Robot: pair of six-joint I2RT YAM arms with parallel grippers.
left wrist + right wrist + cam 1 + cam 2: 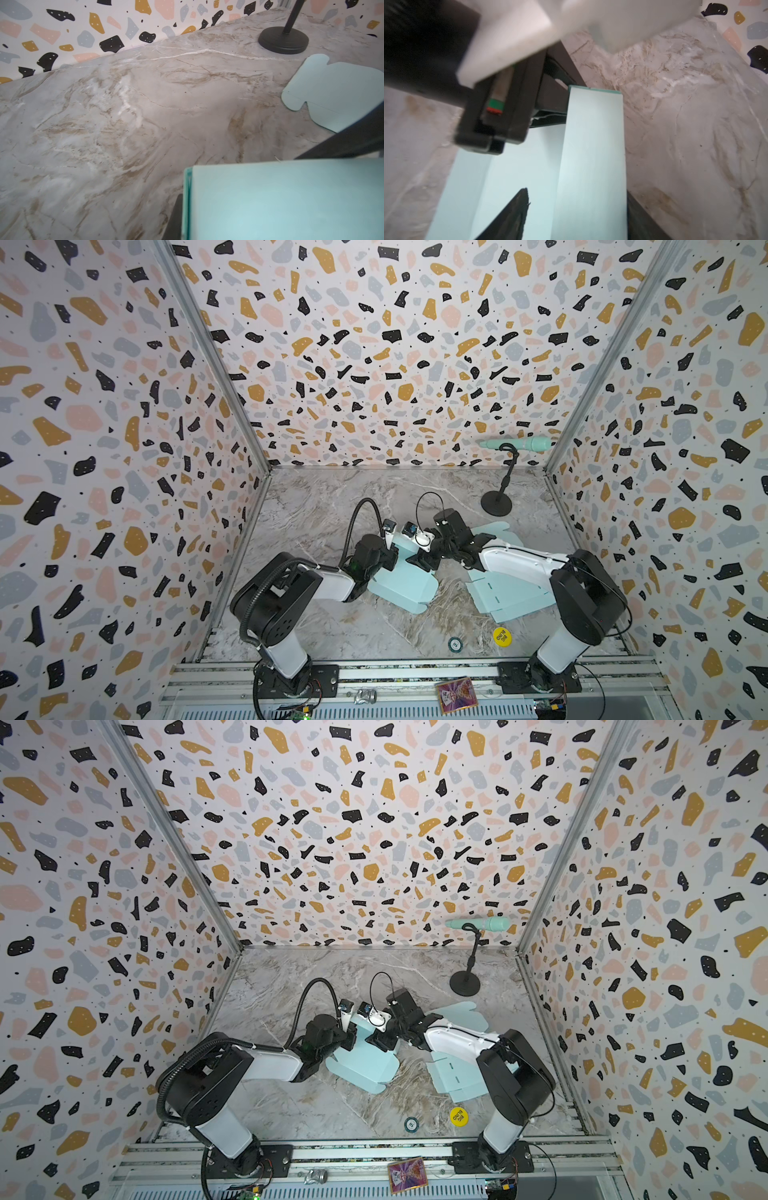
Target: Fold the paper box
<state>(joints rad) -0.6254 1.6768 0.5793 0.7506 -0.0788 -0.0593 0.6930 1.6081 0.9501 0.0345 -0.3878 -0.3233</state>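
Observation:
A mint paper box (405,585) lies partly folded on the marble table in both top views (365,1065), with one side wall raised. My left gripper (390,547) is shut on the far end of that raised wall (270,197); one dark finger (174,218) presses the wall's edge and the other is hidden behind the paper. My right gripper (419,562) is open and astride the same wall (591,155). One of its fingers (512,214) stands apart over the box floor, the other (639,218) is just outside the wall.
A second flat mint box blank (507,597) lies under the right arm. A black microphone stand (496,502) stands at the back right. A yellow disc (501,636) and a small chip (455,644) lie near the front edge.

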